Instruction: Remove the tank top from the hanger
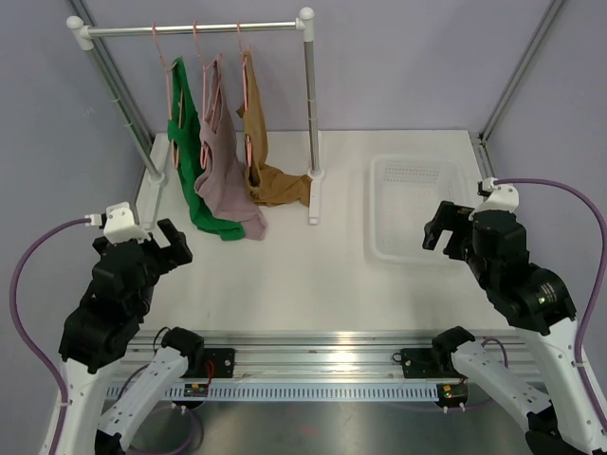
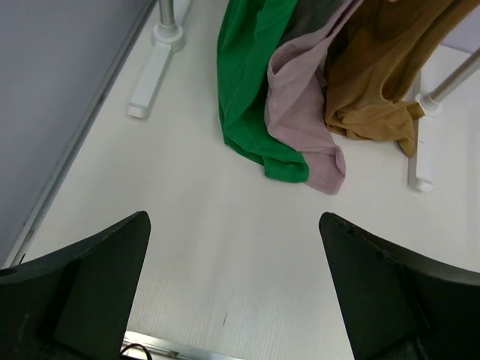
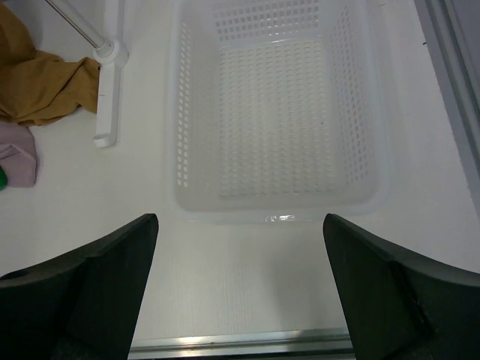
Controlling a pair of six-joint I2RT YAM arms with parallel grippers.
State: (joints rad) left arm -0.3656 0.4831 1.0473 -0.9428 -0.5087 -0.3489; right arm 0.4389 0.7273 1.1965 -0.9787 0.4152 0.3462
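Left claw (image 2: 232, 219), right claw (image 3: 240, 219); three tank tops (image 1: 224, 182)

A green tank top (image 1: 186, 137), mauve tank top (image 1: 221, 180) and mustard tank top (image 1: 273, 186) hung from pink hangers (image 1: 169, 85); the perforated basket (image 1: 415, 172) and worktop (image 1: 303, 280) were white.

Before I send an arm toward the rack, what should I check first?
1. Left gripper open, empty: ok.
2. Right gripper open, empty: ok.
3. Green fabric tank top, mauve tank top and mustard tank top on pink hangers: ok.
4. Garments clear of white table: not ok, pooled on it.
5. White perforated plastic basket empty: ok.
6. Which top is meant: cannot tell.
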